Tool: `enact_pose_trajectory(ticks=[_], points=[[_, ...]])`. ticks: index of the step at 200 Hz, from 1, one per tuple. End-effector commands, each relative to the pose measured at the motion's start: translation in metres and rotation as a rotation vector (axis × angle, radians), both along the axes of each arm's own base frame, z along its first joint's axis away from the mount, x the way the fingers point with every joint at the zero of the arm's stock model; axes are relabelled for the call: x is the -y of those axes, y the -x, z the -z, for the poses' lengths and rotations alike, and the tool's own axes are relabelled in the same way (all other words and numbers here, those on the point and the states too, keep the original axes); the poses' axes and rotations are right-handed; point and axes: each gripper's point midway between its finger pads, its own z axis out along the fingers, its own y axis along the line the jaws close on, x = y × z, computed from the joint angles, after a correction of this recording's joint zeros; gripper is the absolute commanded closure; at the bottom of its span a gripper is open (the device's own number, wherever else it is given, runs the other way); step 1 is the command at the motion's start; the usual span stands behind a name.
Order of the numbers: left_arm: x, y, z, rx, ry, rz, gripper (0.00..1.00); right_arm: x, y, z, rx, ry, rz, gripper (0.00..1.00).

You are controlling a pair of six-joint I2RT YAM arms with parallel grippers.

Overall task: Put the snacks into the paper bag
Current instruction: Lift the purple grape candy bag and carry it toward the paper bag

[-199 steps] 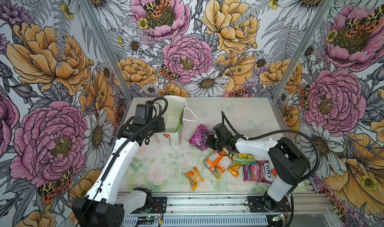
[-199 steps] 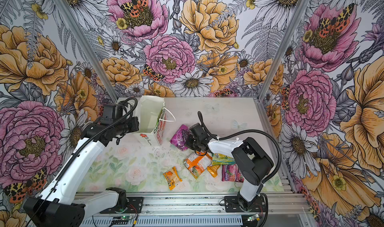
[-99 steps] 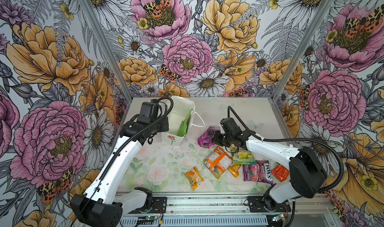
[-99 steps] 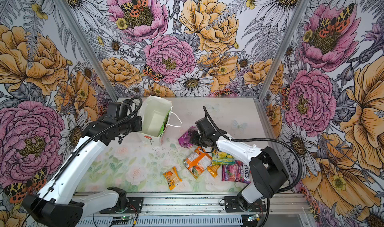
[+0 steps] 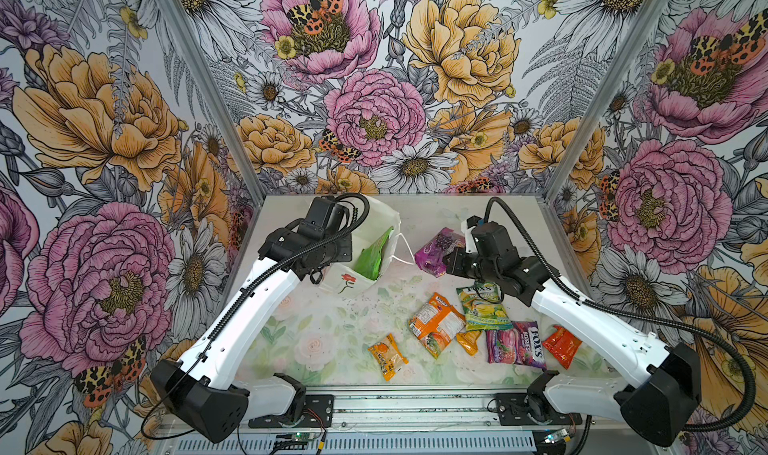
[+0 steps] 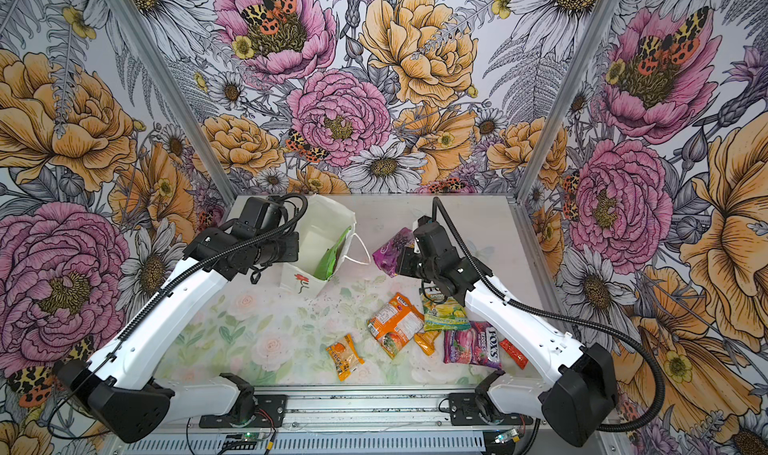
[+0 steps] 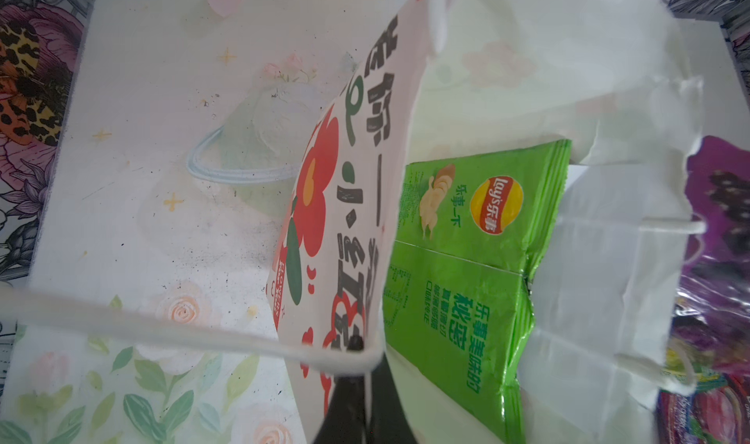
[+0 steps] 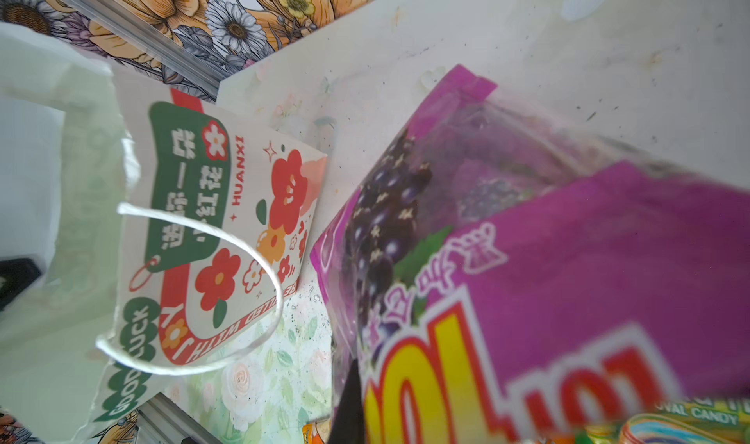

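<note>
Between flowered walls (image 5: 374,99), over a floral tabletop (image 5: 332,336), left jaws pinch paper bag (image 5: 341,275), right jaws purple pouch (image 5: 435,252).

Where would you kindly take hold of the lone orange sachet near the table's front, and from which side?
One short end, from straight above. The orange sachet lies flat and slanted on the table, with bare surface all round it, so a top-down pinch across that thin edge probably suits best.

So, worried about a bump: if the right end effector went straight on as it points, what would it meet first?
Probably the bag, at its cord handle, the held pouch leading; depth unclear.
</note>
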Motion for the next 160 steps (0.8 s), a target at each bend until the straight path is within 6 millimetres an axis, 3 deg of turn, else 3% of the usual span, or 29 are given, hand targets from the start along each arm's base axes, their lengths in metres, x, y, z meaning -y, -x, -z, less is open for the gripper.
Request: enact_pose_trajectory(ticks=[1, 41, 72, 116, 160], points=[[-0.001, -0.002, -0.009, 0.020, -0.019, -0.032, 1.00, 0.006, -0.008, -0.070, 0.216, -0.028, 0.010, 1.00], [0.014, -0.002, -0.006, 0.003, -0.016, 0.003, 1.00, 0.017, -0.003, -0.118, 0.306, -0.033, 0.038, 1.00], [0.021, -0.002, -0.008, -0.002, -0.009, 0.016, 1.00, 0.010, 0.006, -0.159, 0.401, -0.043, 0.024, 1.00], [0.029, 0.000, -0.010, -0.008, 0.009, 0.040, 1.00, -0.034, 0.023, -0.195, 0.465, -0.084, -0.103, 1.00], [0.034, 0.000, -0.011, -0.012, 0.023, 0.053, 1.00, -0.085, 0.037, -0.193, 0.456, -0.098, -0.236, 1.00]])
